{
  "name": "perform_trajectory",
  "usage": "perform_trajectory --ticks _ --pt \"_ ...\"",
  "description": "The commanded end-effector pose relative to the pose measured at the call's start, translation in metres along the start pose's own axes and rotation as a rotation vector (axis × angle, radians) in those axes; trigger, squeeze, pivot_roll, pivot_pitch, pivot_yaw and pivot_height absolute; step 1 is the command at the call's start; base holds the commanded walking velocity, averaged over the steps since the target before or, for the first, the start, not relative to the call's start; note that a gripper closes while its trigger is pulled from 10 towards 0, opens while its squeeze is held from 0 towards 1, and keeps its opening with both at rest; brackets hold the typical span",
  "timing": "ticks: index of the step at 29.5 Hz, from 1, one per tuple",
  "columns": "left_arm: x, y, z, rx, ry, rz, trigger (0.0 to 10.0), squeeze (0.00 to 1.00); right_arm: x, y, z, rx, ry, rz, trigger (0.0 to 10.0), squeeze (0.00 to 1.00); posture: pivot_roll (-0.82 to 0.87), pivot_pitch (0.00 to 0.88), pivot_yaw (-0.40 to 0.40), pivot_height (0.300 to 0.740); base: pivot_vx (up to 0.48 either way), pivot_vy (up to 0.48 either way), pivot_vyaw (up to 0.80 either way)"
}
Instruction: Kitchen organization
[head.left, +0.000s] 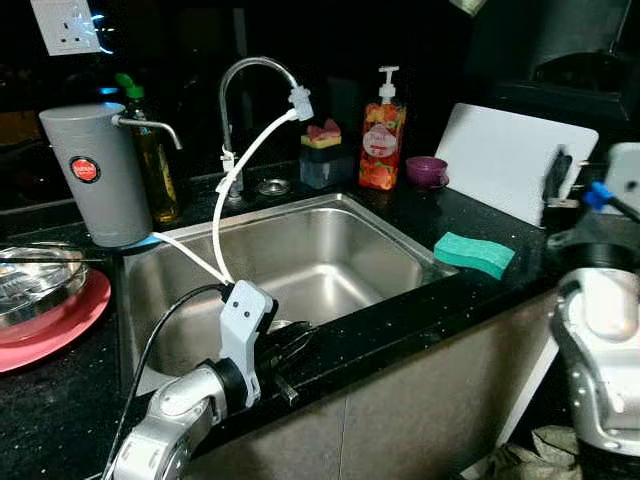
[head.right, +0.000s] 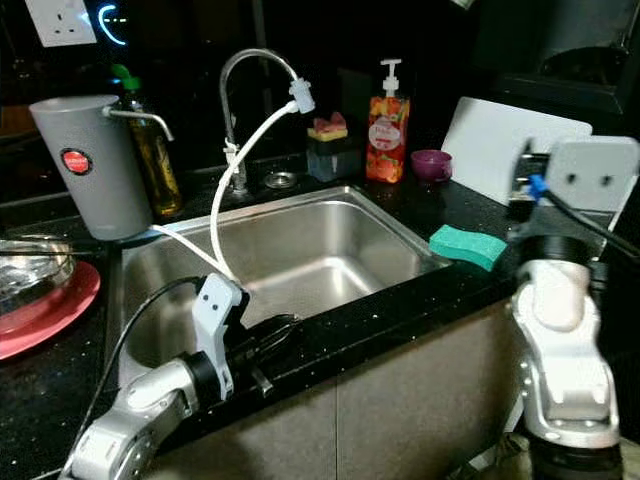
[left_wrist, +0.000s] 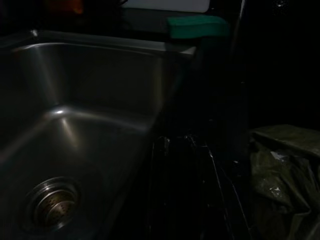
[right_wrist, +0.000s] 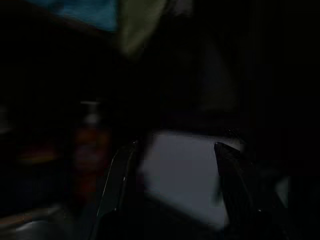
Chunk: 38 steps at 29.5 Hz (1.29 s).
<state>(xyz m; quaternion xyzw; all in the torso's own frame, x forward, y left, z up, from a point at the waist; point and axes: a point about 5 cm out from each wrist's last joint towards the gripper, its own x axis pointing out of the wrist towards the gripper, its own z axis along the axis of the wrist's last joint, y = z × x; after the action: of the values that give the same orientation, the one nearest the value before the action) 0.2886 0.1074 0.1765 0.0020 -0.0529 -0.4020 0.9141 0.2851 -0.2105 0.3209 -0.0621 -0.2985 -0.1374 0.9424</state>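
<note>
Two hands working | left hand (head.left: 285, 350) resting at sink (head.left: 330, 255) front edge, 6 o'clock, fingers unclear | right hand (right_wrist: 170, 200) spread, facing white board (head.left: 515, 160) | could knock it over

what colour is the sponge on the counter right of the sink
Teal green. The sponge shows best in the left eye view.

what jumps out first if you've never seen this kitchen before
The eye lands on the shiny stainless steel sink sunk in the black speckled counter, under a curved chrome tap with a white hose looping down into the basin. The left gripper rests at the sink's front edge. Bright spots follow: a teal sponge right of the sink and an orange soap pump bottle behind it.
</note>
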Motion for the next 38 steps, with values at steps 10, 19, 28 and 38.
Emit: perform_trajectory --ticks 10,19,28,38 --pt "-0.004 0.007 0.0 0.017 0.014 0.046 10.0 0.0 -0.049 0.084 -0.032 0.382 0.301 0.428 10.0 0.0 -0.02 0.053 -0.001 0.74 0.0 0.0 0.0" --pt "-0.006 0.015 -0.001 0.014 0.008 0.147 10.0 0.0 -0.052 0.078 -0.059 0.469 0.45 0.175 10.0 0.0 -0.01 0.056 -0.001 0.74 0.0 0.0 0.0" --pt "-0.005 0.014 -0.001 0.015 0.007 0.143 10.0 0.0 -0.05 0.077 -0.056 0.457 0.428 0.157 10.0 0.0 -0.01 0.056 0.001 0.74 0.0 0.0 0.0" --pt "-0.005 0.018 0.003 0.034 0.005 0.158 10.0 0.0 -0.054 0.085 -0.055 0.431 0.417 0.2 10.0 0.0 -0.01 0.057 0.001 0.74 0.0 0.0 0.0"
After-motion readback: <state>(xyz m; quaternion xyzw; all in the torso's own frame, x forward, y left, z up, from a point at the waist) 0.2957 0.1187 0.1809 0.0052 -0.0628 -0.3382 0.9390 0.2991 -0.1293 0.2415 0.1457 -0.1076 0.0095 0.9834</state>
